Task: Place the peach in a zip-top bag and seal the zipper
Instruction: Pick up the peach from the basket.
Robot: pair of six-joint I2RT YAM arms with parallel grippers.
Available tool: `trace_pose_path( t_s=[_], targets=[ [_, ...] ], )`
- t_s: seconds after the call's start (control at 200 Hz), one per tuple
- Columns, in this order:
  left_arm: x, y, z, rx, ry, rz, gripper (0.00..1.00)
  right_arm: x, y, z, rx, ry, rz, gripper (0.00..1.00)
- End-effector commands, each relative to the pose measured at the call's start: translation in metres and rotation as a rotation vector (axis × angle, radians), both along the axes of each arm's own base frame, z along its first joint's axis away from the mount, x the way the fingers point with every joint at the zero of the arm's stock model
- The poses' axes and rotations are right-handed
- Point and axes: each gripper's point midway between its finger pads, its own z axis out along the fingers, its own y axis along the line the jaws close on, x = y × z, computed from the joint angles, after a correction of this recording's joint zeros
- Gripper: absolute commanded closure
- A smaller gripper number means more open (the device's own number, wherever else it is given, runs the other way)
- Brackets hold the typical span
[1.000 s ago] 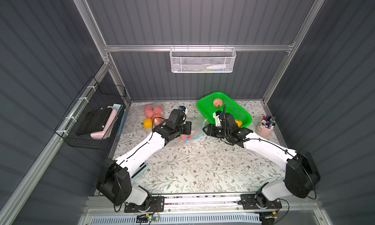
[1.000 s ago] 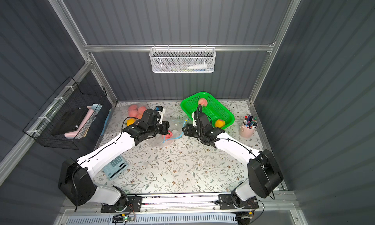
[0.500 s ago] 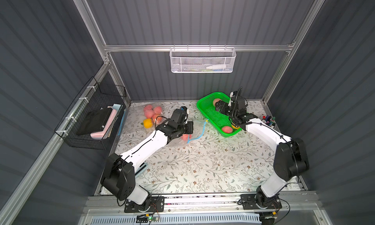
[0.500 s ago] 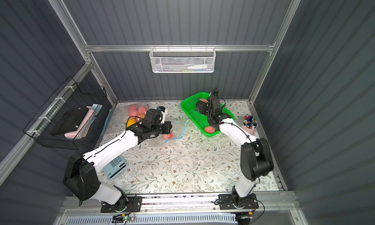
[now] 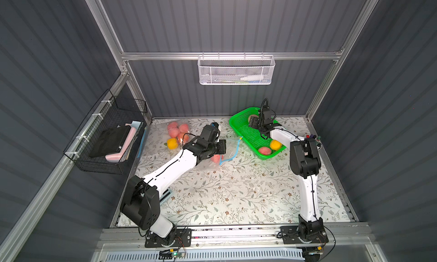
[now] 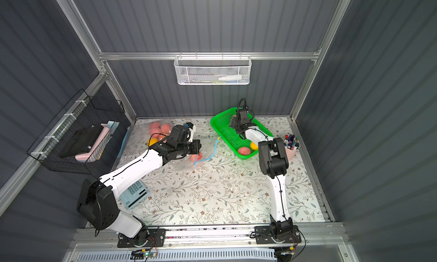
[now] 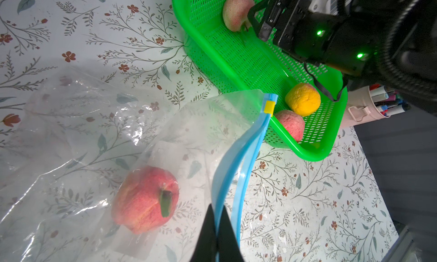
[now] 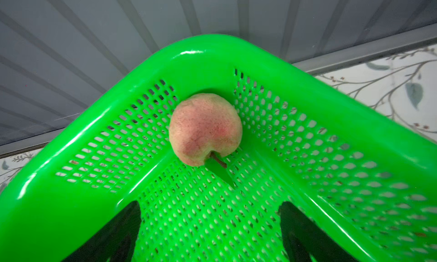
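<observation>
A clear zip-top bag (image 7: 196, 140) with a blue zipper strip and a yellow slider (image 7: 269, 106) lies on the floral mat. A red peach (image 7: 145, 199) sits inside it. My left gripper (image 7: 216, 221) is shut on the bag's blue zipper edge, and both top views show it there (image 5: 222, 147) (image 6: 197, 147). My right gripper (image 8: 209, 206) stands open inside the green basket (image 8: 71, 190), with nothing between its fingers. It faces a pale peach (image 8: 205, 128) in the basket's far corner, a short way off. A top view shows that gripper (image 5: 254, 122) next to the pale peach.
The green basket (image 5: 250, 135) also holds a pink peach (image 5: 264, 150) and a yellow fruit (image 5: 275, 145). A second clear bag with several fruits (image 5: 177, 133) lies at the back left. A pen cup (image 6: 291, 146), a calculator (image 6: 134, 193) and a black wire basket (image 5: 111, 135) border the mat.
My right arm has swung from the bag's mouth to the far corner of the green basket, and its jaws have opened. My left gripper still holds the bag's edge.
</observation>
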Motion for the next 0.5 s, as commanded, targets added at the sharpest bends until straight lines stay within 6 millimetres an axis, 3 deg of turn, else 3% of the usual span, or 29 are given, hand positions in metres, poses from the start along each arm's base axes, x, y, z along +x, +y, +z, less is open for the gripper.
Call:
trace_pose_path(
  t_s=[0.0,0.275,0.495],
  targets=[
    [0.005,0.003,0.009,-0.032,-0.038,0.028,1.0,0.024,0.004,0.016,-0.028,-0.091,0.038,0.07],
    [0.005,0.0,0.003,-0.022,-0.013,0.018,1.0,0.043,0.005,-0.015,0.009,-0.052,0.008,0.07],
    [0.004,0.0,0.002,-0.02,-0.007,0.019,1.0,0.055,0.01,-0.023,0.026,-0.054,0.031,0.14]
  ],
)
